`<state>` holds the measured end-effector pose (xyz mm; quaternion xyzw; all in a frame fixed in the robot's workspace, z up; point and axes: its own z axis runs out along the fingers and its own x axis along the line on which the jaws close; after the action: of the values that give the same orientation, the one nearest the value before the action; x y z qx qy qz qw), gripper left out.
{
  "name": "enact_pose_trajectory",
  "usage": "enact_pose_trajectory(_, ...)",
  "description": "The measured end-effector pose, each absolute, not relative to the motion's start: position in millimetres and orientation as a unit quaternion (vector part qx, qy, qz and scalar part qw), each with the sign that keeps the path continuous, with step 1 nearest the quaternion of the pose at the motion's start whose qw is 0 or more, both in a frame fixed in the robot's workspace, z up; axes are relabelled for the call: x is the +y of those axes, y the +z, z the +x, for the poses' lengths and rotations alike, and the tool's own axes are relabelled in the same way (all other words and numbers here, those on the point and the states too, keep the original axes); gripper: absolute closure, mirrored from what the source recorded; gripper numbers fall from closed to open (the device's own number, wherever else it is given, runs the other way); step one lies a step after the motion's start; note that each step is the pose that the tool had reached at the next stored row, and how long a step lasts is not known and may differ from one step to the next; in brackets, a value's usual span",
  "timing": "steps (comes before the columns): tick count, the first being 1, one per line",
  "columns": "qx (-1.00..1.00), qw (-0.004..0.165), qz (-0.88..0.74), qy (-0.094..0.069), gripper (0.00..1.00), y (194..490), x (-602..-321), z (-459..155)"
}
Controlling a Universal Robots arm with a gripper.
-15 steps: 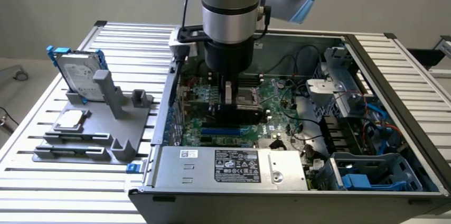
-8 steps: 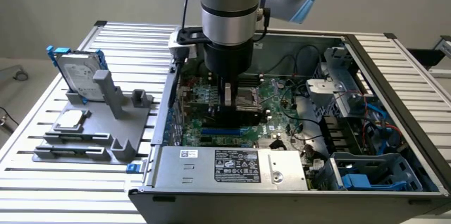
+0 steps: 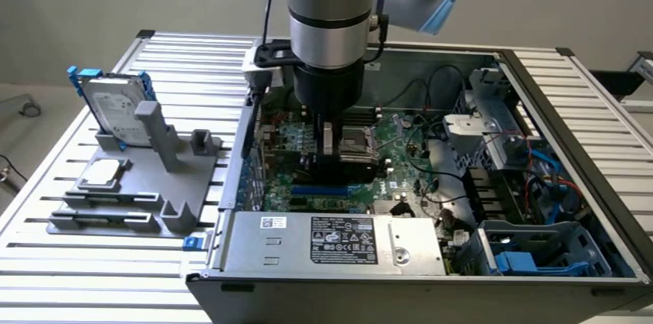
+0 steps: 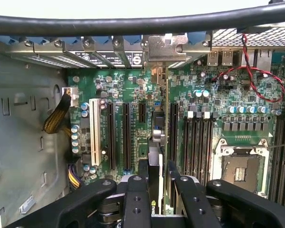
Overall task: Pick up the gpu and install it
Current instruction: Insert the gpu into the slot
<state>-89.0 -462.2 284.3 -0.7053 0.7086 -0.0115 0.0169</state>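
**The gpu** (image 4: 156, 186) stands on edge inside the open computer case (image 3: 408, 284). The gripper (image 4: 156, 171) is pinched on it, one finger on each face. Its silver end bracket (image 4: 164, 47) lies at twelve o'clock from the gripper, against the rear slot openings.

**Exterior view, left to right.**
- (a) At nine o'clock of the case, a grey fixture (image 3: 164, 194) on the slatted counter (image 3: 61, 270) carries the hard drive (image 3: 110, 102) in its blue frame, well apart from the work.
- (b) At centre, the arm (image 3: 326, 18) reaches straight down to the motherboard (image 3: 408, 148), with the power supply (image 3: 337, 241) at six o'clock of it.
- (c) At four o'clock, a blue drive cage (image 3: 540, 259).

**Wrist view, left to right.**
- A white slot (image 4: 95, 137).
- Black expansion slots (image 4: 126, 137).
- The held card.
- The memory slots (image 4: 194, 142).
- The processor socket (image 4: 242, 168).

I judge the step in hand to be seating the card. Its edge looks in line with a slot, but I cannot tell whether the connector has entered.

From my station, doing this well means four things:
- Hold the board upright and parallel to the slot.
- Align the bracket with its rear opening.
- Press straight down with even force along the card's length.
- Avoid twisting, which could stress the connector or the neighbouring components just beside it.
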Motion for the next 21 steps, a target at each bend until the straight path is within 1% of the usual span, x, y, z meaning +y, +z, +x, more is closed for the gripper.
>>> enact_pose_trajectory(21, 0.709, 0.017, -0.705, -0.012, 0.74, 275.2, -462.4, -91.5)
